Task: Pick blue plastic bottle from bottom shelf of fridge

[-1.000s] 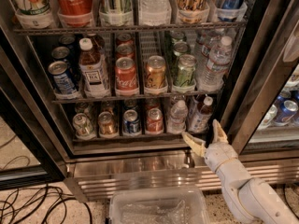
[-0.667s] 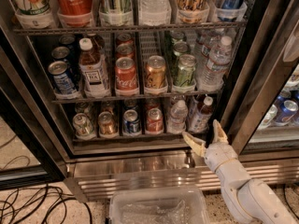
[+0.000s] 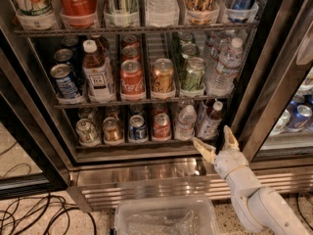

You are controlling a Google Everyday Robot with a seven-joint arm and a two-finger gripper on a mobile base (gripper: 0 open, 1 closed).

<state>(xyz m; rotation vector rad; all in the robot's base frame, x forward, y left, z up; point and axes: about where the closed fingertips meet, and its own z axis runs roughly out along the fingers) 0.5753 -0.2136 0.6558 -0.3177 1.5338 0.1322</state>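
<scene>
The fridge (image 3: 161, 173) stands open in front of me, with wire racks and a shiny steel base. On its bottom shelf, at the right end, stands the blue plastic bottle (image 3: 211, 120), with a white cap, dark contents at the neck and a pale blue-and-white label. A clear water bottle (image 3: 186, 122) stands just left of it. My gripper (image 3: 216, 142) is open and empty, just below and in front of the blue bottle, at the shelf's front edge, one finger (image 3: 204, 149) to the left and one to the right. My white arm (image 3: 254, 195) comes up from the lower right.
Several cans (image 3: 137, 128) fill the rest of the bottom shelf. The middle shelf holds cans, a tea bottle (image 3: 97, 71) and a water bottle (image 3: 224, 67). A clear plastic bin (image 3: 164, 218) sits on the floor below. Cables (image 3: 34, 214) lie lower left. The door frame (image 3: 274, 92) stands right.
</scene>
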